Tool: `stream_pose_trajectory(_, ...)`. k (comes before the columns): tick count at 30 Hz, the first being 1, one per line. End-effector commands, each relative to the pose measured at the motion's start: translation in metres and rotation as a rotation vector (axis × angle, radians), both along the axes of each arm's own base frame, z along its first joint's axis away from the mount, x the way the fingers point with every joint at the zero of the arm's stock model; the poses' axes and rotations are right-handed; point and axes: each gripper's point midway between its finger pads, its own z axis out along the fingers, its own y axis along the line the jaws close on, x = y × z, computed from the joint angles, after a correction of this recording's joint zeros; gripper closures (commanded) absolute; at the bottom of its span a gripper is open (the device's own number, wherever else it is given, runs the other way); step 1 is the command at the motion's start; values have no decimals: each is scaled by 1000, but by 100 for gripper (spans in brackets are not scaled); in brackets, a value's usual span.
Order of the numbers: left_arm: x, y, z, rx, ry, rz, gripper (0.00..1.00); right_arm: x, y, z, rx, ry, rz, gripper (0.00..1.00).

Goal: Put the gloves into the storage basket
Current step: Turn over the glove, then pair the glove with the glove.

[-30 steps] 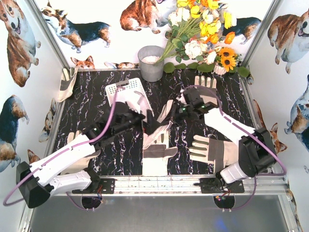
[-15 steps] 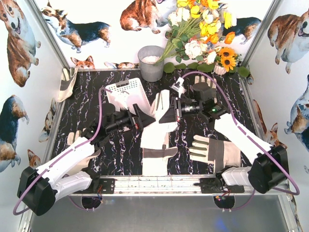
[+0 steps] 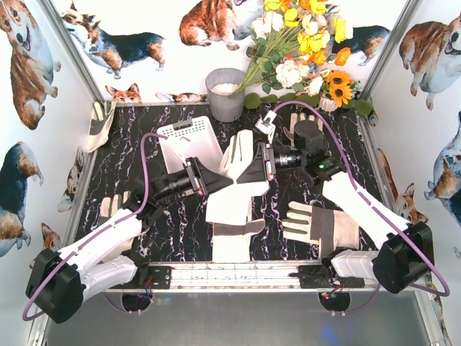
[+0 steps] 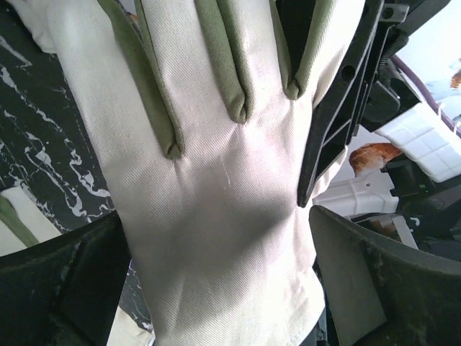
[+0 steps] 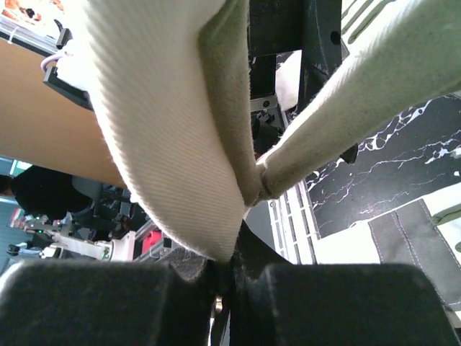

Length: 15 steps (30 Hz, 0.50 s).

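The right hand [image 3: 253, 167] is clamped tight on a pinched fold of a cream-white fabric work glove with grey patches [image 3: 229, 202]. It holds this glove up over the middle of the black marbled desk [image 3: 130, 166]. The glove's fingers point toward the far side and its lower end drapes toward the near side. The left hand [image 3: 215, 180] stands wide open just left of that glove, a finger on either side of the cloth in its wrist view, gripping nothing.

The small white slotted plastic basket [image 3: 180, 135] sits on the far left part of the desk, just beyond the left hand. Its near right corner is covered by that hand and the lifted glove, which hangs just right of it.

A second glove [image 3: 232, 245] lies flat at the near centre, its fingers hidden under the hanging one. A third glove [image 3: 317, 223] lies near right, beside the right arm. A fourth glove [image 3: 308, 121] at the far right is mostly hidden behind the right wrist. A fifth glove [image 3: 108, 209] is partly under the left arm. A grey metal bucket [image 3: 225, 94] and a bunch of yellow, white and orange flowers [image 3: 302, 43] stand at the far edge.
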Motion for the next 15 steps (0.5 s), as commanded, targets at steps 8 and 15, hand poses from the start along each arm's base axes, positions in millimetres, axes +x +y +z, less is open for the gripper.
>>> stream_pose_trajectory(8,9,23,18,-124,-71,134,35,-12,-5,-9,19,-31,10,100)
stream_pose_trajectory(15,11,25,12,-108,-54,147,64,-9,-5,-27,-7,2,-16,100)
